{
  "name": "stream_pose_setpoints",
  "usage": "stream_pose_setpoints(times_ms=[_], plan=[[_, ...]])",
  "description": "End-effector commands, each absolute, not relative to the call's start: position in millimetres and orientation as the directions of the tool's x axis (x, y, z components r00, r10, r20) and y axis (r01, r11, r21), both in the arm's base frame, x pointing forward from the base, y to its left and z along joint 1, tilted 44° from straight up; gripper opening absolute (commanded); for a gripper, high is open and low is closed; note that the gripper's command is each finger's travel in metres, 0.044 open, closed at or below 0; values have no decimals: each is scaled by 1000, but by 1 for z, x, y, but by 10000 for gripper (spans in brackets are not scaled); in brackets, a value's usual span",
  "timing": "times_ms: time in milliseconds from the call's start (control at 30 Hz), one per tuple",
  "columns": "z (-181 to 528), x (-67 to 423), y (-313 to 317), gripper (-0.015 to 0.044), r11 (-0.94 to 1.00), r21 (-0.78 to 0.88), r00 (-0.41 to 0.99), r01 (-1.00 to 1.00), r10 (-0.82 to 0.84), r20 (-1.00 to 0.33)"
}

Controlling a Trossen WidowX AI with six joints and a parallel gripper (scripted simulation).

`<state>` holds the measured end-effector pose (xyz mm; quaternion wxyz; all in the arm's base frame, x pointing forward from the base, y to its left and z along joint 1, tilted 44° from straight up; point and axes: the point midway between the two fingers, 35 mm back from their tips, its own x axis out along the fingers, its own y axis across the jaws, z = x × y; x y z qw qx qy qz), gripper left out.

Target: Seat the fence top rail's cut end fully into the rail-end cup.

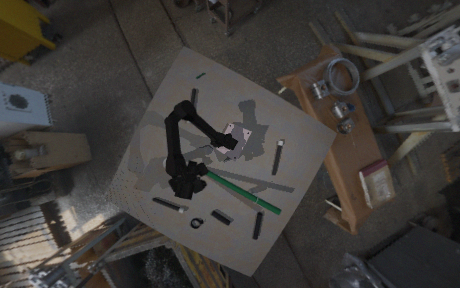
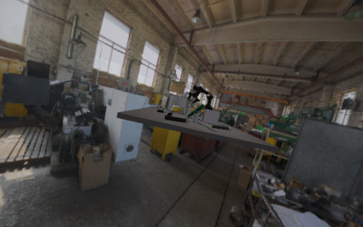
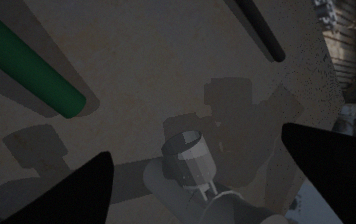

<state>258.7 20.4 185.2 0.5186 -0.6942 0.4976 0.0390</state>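
The end effector (image 3: 195, 175) is held wide open with nothing between its fingers; in the wrist view its two dark fingertips frame the lower corners and touch nothing. Between them, low in that view, a small grey cup-shaped fitting (image 3: 189, 159) is seen standing on a pale rounded part, probably the rail-end cup on the post, though the dim view leaves that uncertain. The cut end of the green rail (image 3: 42, 80) is seen at the upper left of the wrist view, well apart from the fitting and not inside it.

From the top view the rail (image 1: 244, 193) is seen lying diagonally across the surface (image 1: 300, 125), its near-left end hidden under the black arm (image 1: 176, 131) and its far end pointing lower right. The arm is bent over the left half of the surface, so the post and its band are covered.

Loose dark pieces are scattered around the rail: a white-tipped bar (image 1: 277, 157) to the right, a second white-tipped bar (image 1: 168, 204) at lower left, a black ring (image 1: 196, 223), a short block (image 1: 221, 217) and a dark rod (image 1: 257, 225) just below the rail. A pale square plate (image 1: 231, 131) lies near the middle. A wooden bench (image 1: 350, 165) with wire coils stands to the right.
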Motion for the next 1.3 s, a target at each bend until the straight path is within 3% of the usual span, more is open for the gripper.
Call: stream_pose_setpoints(times_ms=[0,1267], plan=[[211,255,-13,440,-188,-541,504,-820,-684,-527],[164,272,-59,440,-180,-540,500,-822,-682,-534]])
